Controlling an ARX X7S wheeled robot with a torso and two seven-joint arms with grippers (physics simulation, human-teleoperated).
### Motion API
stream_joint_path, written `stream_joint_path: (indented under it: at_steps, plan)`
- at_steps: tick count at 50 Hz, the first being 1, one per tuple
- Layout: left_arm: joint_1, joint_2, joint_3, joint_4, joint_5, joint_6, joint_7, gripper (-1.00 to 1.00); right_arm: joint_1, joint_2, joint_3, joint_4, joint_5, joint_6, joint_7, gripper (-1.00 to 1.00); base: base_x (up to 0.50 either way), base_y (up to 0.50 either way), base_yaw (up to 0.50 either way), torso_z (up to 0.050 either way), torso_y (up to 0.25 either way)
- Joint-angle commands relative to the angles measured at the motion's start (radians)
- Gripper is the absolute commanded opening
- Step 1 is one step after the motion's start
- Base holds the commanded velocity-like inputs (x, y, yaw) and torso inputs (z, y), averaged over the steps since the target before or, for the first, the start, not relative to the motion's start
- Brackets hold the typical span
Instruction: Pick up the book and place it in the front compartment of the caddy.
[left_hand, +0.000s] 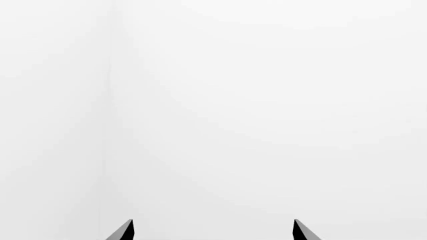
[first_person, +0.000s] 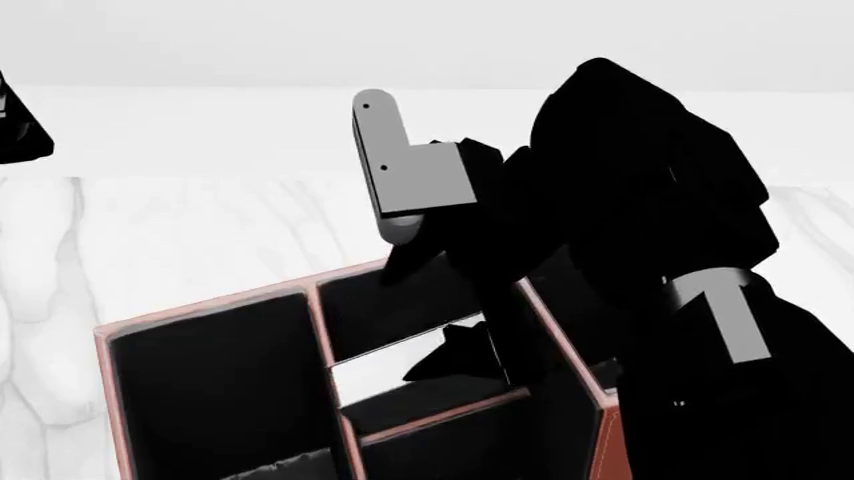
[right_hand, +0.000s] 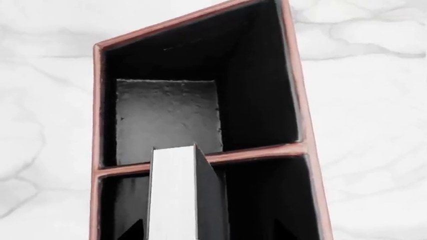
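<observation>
Right arm reaching down over the caddy (first_person: 214, 310), a reddish-brown box with black lining and thin brown partitions, standing on the white marbled surface (first_person: 174, 230). The right pincer (right_hand: 207, 232) is open around the book (right_hand: 175, 195), which stands upright with its white page edges facing the wrist camera and its black cover to one side; only the tips of the fingers (right_hand: 133, 231) show at the picture's edge. In the right wrist view the book sits low in one black-lined cell, its top edge level with the brown partition (right_hand: 253, 154) that separates this cell from the next (whether this is the front compartment cannot be told). In the head view the book (first_person: 400, 355) appears as a pale strip among the cells, largely masked by the dark arm. The left pincer (left_hand: 213, 231) stands apart, holding nothing, with blank white beyond it.
</observation>
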Motion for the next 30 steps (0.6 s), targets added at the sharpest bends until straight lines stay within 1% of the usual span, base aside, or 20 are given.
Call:
stream_joint_path:
  at_steps: [1, 26, 30]
  plan:
    - [0.000, -0.001, 0.002, -0.002, -0.001, 0.002, -0.001, 1.00, 0.000, 0.001, -0.014, 0.000, 0.030, 0.000, -0.004, 1.00, 0.00, 0.00, 0.00, 0.000, 0.000]
    - [0.001, -0.003, 0.006, -0.004, -0.003, 0.006, -0.003, 1.00, 0.023, 0.009, -0.058, 0.000, 0.080, -0.010, -0.005, 1.00, 0.00, 0.00, 0.00, 0.000, 0.000]
    - [0.001, -0.003, 0.007, -0.004, -0.004, 0.006, -0.004, 1.00, 0.042, 0.012, -0.043, 0.000, 0.072, -0.017, -0.004, 1.00, 0.00, 0.00, 0.00, 0.000, 0.000]
